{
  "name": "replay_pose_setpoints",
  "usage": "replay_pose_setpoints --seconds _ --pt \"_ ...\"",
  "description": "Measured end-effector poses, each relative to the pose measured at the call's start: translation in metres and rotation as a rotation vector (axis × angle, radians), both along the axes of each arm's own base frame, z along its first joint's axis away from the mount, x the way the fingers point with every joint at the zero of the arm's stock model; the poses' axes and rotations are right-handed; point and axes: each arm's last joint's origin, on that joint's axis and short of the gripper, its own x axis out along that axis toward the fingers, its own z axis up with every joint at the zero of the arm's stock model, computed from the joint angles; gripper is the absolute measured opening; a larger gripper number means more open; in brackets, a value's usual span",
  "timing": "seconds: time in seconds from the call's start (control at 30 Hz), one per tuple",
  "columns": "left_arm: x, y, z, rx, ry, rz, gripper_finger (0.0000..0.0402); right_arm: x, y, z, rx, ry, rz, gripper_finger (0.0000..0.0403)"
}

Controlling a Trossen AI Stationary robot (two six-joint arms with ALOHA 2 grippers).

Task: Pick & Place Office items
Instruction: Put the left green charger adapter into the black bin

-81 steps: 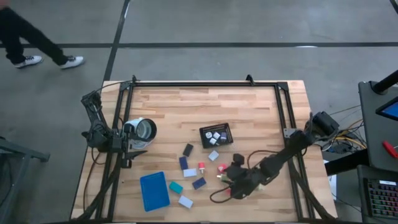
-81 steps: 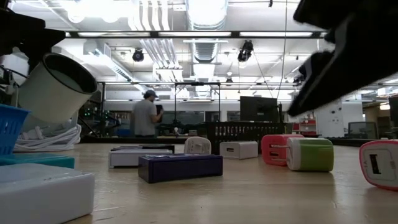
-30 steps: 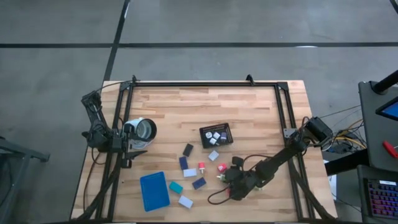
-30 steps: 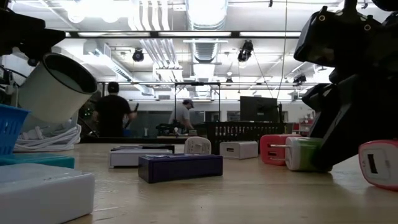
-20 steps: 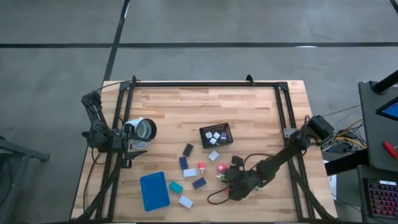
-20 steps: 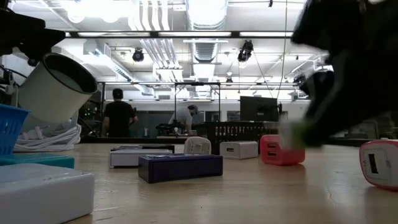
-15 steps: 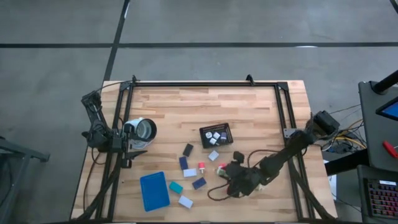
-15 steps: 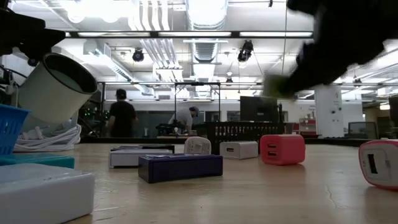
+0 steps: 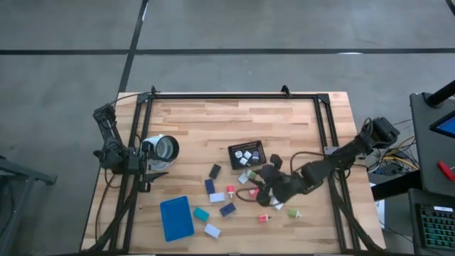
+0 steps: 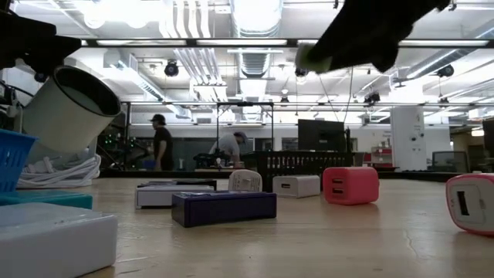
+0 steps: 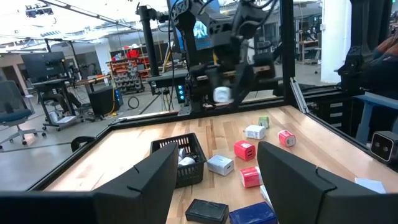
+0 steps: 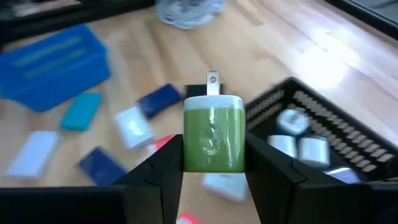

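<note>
I am holding a green charger (image 12: 213,138) upright between my right fingers (image 12: 160,175), prongs up, beside the black mesh basket (image 9: 247,154). White chargers (image 12: 300,144) are lying inside that basket, pink and navy pieces (image 9: 227,209) scattered nearby.

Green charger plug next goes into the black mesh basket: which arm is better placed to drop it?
Right. Its pincer is shut on the green charger plug, held above the table close beside the black mesh basket. The left pincer waits open at the table's far left edge.
</note>
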Motion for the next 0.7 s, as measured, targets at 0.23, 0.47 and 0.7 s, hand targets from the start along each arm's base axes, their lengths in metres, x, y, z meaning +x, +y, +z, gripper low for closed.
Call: replay_pose_setpoints --seconds 0.23,0.47,0.7 --pt "0.000 0.000 0.000 0.000 0.000 0.000 0.0225 0.015 -0.036 -0.017 -0.003 0.071 -0.144 0.0143" --pt "0.000 0.000 0.000 0.000 0.000 0.000 0.0225 0.024 -0.062 -0.027 0.041 0.118 -0.231 0.0144" --pt "0.000 0.000 0.000 0.001 0.000 0.000 0.0225 0.021 -0.076 -0.032 0.109 0.137 -0.352 0.0144"
